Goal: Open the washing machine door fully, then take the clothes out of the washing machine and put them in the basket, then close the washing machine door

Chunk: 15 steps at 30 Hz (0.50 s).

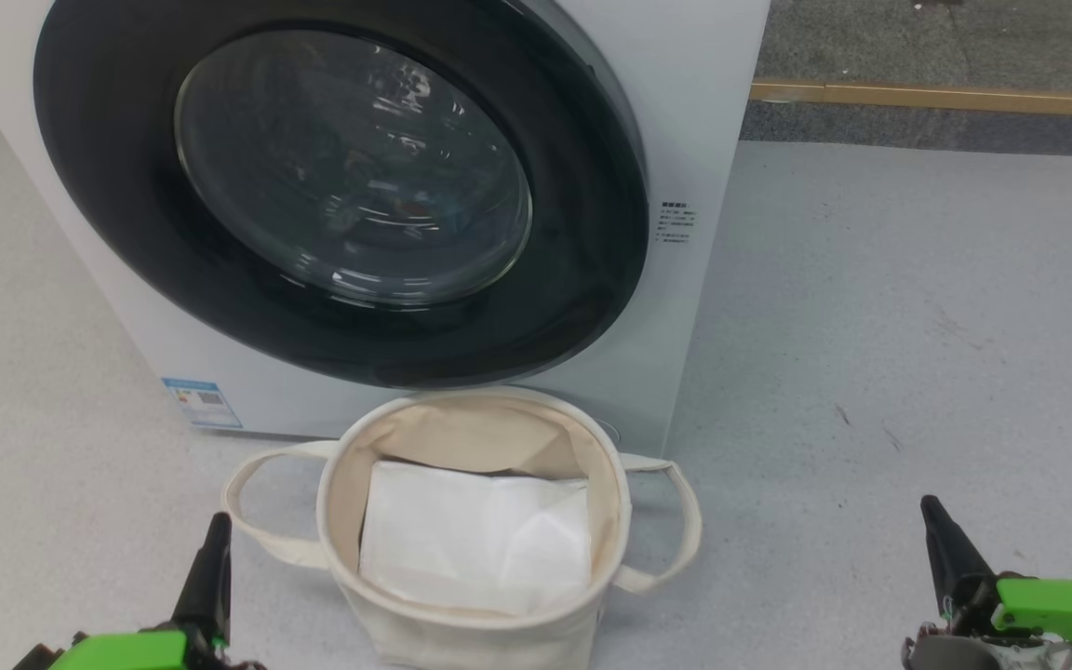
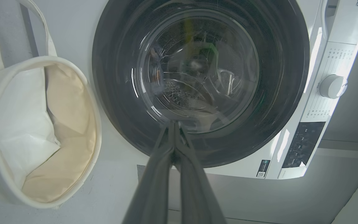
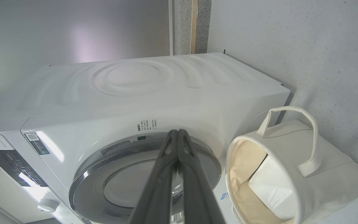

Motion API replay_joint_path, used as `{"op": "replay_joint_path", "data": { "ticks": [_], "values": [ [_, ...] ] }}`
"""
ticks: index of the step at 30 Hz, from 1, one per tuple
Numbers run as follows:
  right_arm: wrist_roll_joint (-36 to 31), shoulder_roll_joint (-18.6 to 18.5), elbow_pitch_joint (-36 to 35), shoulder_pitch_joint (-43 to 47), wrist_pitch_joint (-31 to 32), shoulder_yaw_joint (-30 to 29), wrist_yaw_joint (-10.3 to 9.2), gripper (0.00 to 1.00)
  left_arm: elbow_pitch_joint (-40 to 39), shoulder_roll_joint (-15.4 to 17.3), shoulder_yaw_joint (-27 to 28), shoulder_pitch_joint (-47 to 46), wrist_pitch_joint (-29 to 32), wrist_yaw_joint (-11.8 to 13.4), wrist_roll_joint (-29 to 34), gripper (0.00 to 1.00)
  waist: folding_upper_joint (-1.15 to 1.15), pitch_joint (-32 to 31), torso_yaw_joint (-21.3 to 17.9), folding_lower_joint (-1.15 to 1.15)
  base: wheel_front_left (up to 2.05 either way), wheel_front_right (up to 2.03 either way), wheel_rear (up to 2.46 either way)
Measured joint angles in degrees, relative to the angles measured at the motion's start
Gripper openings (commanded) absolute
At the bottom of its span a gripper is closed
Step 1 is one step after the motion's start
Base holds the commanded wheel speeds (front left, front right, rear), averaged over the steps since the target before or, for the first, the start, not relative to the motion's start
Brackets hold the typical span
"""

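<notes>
head view, basket [image 1: 443, 642] under closed door [image 1: 127, 233] rim, left claw [image 1: 217, 523], right claw [image 1: 930, 509] both pinched

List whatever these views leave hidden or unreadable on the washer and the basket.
- The drum contents: head view, glare on the glass of the washing machine door leaves only dim shapes.
- Top of that door: head view, cut off by the upper edge.
- Text on the warning sticker: head view, too small to read.
- Bottom of the basket: head view, covered by the white liner.
</notes>
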Motion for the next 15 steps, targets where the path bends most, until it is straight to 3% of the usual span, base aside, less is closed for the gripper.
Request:
{"op": "replay_joint_path", "data": {
  "ticks": [15],
  "values": [
    [0.0, 0.0, 0.0, 0.0, 0.0, 0.0, 0.00, 0.00, 0.0, 0.0, 0.0, 0.0, 0.0, 0.0, 0.0, 0.00, 0.00, 0.0, 0.0, 0.00, 0.00, 0.00, 0.00]
  ]
}}
